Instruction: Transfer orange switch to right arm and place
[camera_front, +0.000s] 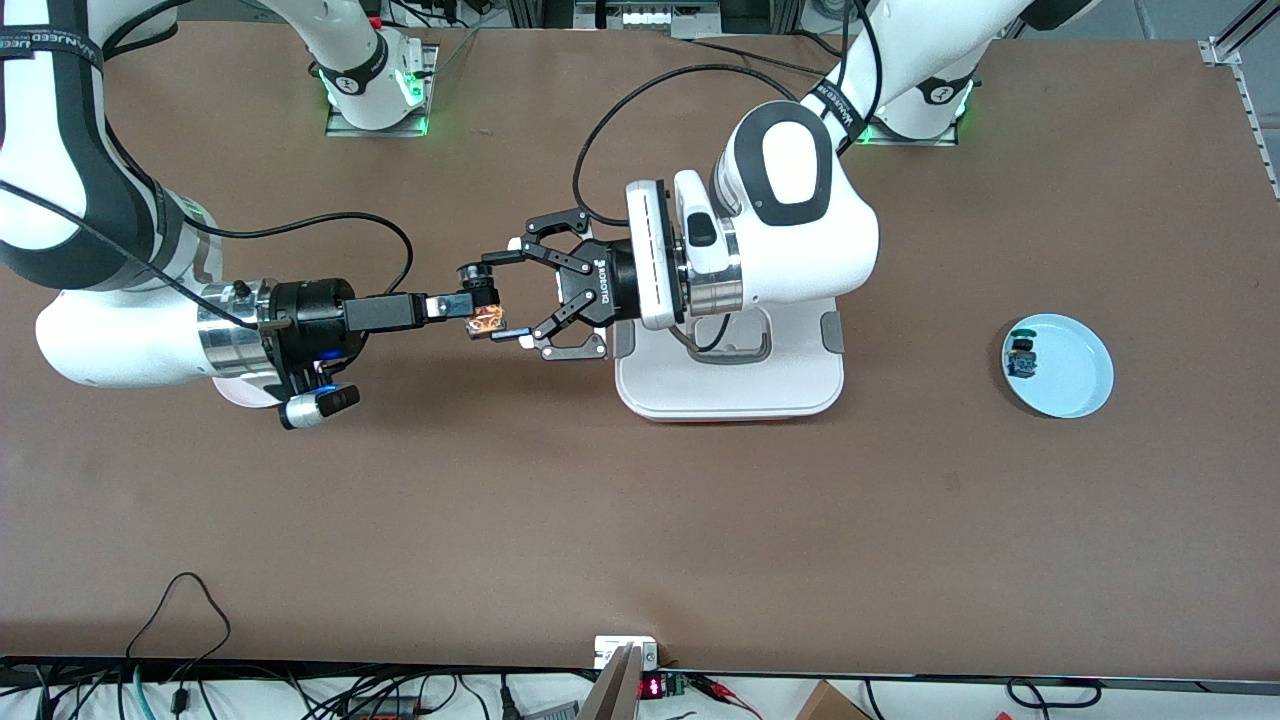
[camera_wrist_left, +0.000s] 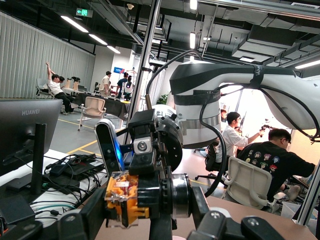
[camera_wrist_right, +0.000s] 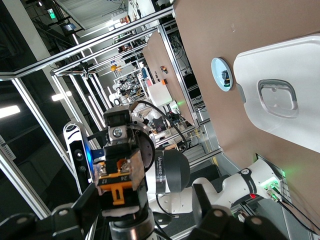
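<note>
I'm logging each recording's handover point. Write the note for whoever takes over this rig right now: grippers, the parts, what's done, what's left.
Left gripper: shut on the orange switch, held in the air over bare table beside the white tray.
Right gripper: open, fingers spread around the switch, not gripping.
Blue switch: lying on the light blue plate toward the left arm's end.
Done: the left arm has the switch.
Left: shut the right gripper, open the left and back it away, then place the switch.

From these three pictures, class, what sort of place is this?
Probably a robotics lab in an open-plan office: two robot arms share a brown table, with aluminium framing around it, and people sit at desks nearby.
</note>
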